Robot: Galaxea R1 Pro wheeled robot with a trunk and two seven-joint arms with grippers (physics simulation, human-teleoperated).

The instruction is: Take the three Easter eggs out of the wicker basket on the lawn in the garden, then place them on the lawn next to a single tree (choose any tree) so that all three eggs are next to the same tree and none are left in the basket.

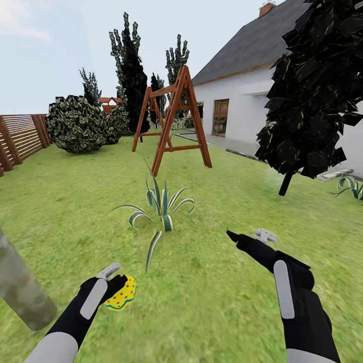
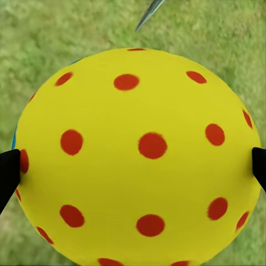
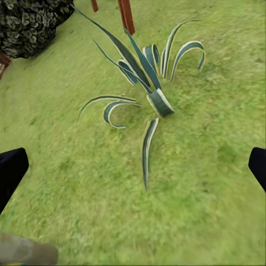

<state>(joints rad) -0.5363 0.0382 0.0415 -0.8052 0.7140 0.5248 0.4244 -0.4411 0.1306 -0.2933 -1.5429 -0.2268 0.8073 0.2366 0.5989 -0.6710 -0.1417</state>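
Low at the left of the head view, one Easter egg (image 1: 121, 294), yellow with red dots and a teal zigzag band, pinched in the left hand (image 1: 117, 282) above the lawn (image 1: 212, 302). Seen close in the left wrist view as the same egg (image 2: 138, 158), with a dark fingertip (image 2: 8, 172) pressed on each side. Just beside that arm, a pale grey-green mottled trunk (image 1: 22, 287), leaning out at the picture's edge. Ahead on the grass, a striped spiky plant (image 1: 161, 209), also clear in the right wrist view (image 3: 147, 83). Further right, the right hand (image 1: 250, 236), spread apart and holding nothing, fingertips (image 3: 11, 172) wide at both edges. Beyond, a wooden swing frame (image 1: 174, 118), round bushes (image 1: 75, 123), a fence (image 1: 20, 138) and a white house (image 1: 242, 101).
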